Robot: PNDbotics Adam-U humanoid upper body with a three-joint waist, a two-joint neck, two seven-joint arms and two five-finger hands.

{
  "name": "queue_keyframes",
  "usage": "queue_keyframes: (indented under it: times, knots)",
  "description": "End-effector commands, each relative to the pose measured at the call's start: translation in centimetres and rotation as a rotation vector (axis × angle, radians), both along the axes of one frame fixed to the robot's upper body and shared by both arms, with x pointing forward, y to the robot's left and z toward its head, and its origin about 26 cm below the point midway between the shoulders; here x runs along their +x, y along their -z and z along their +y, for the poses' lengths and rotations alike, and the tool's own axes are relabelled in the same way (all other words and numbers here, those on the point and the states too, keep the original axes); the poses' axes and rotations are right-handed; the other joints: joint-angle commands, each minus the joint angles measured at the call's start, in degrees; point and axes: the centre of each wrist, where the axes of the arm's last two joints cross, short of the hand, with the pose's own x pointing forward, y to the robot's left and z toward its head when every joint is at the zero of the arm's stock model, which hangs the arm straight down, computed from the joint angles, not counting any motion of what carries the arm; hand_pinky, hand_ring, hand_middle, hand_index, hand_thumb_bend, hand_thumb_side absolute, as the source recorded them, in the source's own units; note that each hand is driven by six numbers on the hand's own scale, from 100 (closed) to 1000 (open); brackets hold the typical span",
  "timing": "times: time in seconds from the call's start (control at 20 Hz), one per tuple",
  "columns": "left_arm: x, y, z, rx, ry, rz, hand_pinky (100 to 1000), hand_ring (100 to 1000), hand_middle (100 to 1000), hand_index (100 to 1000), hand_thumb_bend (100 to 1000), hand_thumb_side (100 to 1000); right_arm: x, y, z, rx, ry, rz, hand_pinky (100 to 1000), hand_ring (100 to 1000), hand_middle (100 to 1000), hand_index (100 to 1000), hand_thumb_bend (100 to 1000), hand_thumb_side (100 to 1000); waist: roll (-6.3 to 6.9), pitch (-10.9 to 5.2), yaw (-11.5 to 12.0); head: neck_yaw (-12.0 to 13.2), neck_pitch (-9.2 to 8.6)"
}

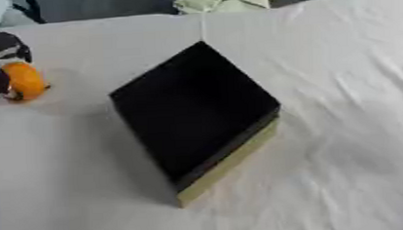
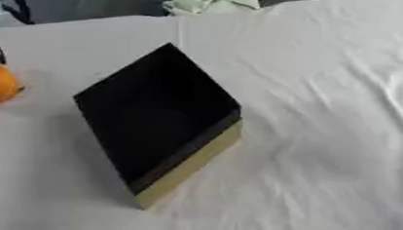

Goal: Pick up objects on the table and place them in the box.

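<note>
An open box (image 1: 230, 167), black inside with a tan outer wall, stands askew in the middle of the white-clothed table. Nothing shows inside it. At the far left a round orange object (image 1: 24, 81) rests on the cloth. My left hand (image 1: 1, 53), black and silver, comes in from the upper left corner with its fingers curled round that orange object. One dark finger runs down its left side. The orange object is well to the left of the box and apart from it. My right hand shows in neither view.
A wrinkled white cloth (image 1: 342, 130) covers the whole table. A pale green bundle of fabric (image 1: 221, 0) lies at the far edge behind the box. Dark shapes line the far edge beyond the table.
</note>
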Motion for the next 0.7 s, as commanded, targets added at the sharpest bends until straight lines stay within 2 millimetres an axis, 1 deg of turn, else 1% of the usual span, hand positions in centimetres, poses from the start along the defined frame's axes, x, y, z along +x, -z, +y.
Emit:
queue_keyframes:
  times: [0.05,0.2,0.3,0.35,0.4,0.55,0.65,0.7]
  knots:
    - [-0.68,-1.24,1.03,-0.001,-0.015,-0.018,329,550,551,633,585,100,-0.12,-1.04,-0.3,-0.016,-0.001,-0.027,686,560,588,821,100,866,-0.24,-1.14,0.06,0.19,-0.38]
    - [-0.91,-0.97,1.25,0.004,-0.016,-0.025,265,507,508,584,556,100,-0.14,-1.04,-0.28,-0.015,-0.001,-0.026,686,560,588,821,100,865,-0.2,-1.23,0.03,0.19,-0.4]
    - [-1.02,-0.9,1.31,0.007,-0.009,-0.037,253,499,500,575,552,100,-0.16,-1.03,-0.29,-0.015,-0.001,-0.026,686,561,588,822,100,865,-0.17,-1.3,0.03,0.19,-0.4]
    - [-1.06,-1.02,1.29,0.01,-0.004,-0.048,221,478,478,548,550,100,-0.16,-1.02,-0.28,-0.015,-0.002,-0.025,686,561,588,822,100,864,-0.13,-1.37,0.04,0.2,-0.34]
    - [-1.09,-1.14,1.27,0.014,0.001,-0.06,212,473,473,542,553,100,-0.17,-1.01,-0.26,-0.015,-0.003,-0.025,686,561,588,822,100,863,-0.1,-1.44,0.06,0.22,-0.31]
    - [-1.25,-1.51,1.32,0.021,0.003,-0.102,171,460,463,533,631,100,-0.21,-0.96,-0.26,-0.014,-0.003,-0.022,686,561,588,822,100,862,-0.03,-1.68,0.08,0.23,-0.29]
    - [-1.36,-1.54,1.41,0.03,0.0,-0.117,170,464,469,540,666,100,-0.25,-0.94,-0.26,-0.014,-0.002,-0.021,687,561,588,822,100,862,0.02,-1.85,0.06,0.2,-0.28]
    - [-1.42,-1.56,1.46,0.034,-0.001,-0.122,159,457,462,531,665,100,-0.26,-0.92,-0.26,-0.014,-0.002,-0.02,687,561,588,822,100,861,0.05,-1.94,0.06,0.17,-0.27]
